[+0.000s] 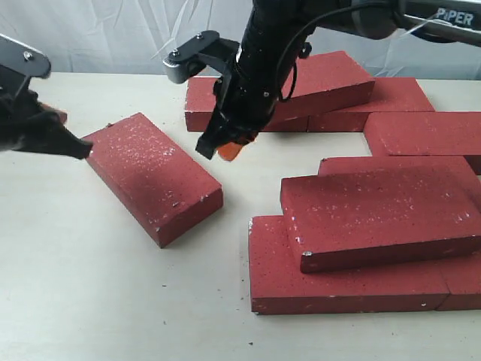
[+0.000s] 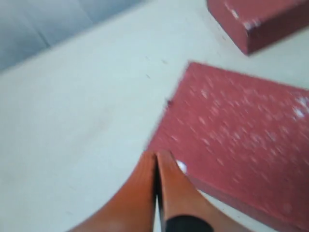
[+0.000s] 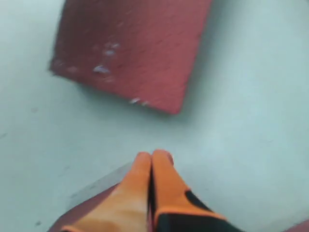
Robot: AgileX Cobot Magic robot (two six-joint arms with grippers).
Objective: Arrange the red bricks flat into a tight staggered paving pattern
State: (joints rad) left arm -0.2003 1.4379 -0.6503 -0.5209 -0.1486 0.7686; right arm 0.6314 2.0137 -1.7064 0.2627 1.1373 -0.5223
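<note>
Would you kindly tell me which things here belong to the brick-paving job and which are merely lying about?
Job: lone angled brick; tilted brick resting on the front bricks; rear bricks; left gripper and right gripper, both shut.
Just there: table; white backdrop.

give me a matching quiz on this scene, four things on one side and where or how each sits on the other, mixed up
Things:
1. lone brick
2. top front brick
3. left gripper
4. right gripper

States:
A. shut, between the lone brick and the back bricks
B. flat on the table, alone
C. shut, at the lone brick's corner
D. tilted, resting on the front bricks

Pairs: 1-B, 2-D, 3-C, 4-A
</note>
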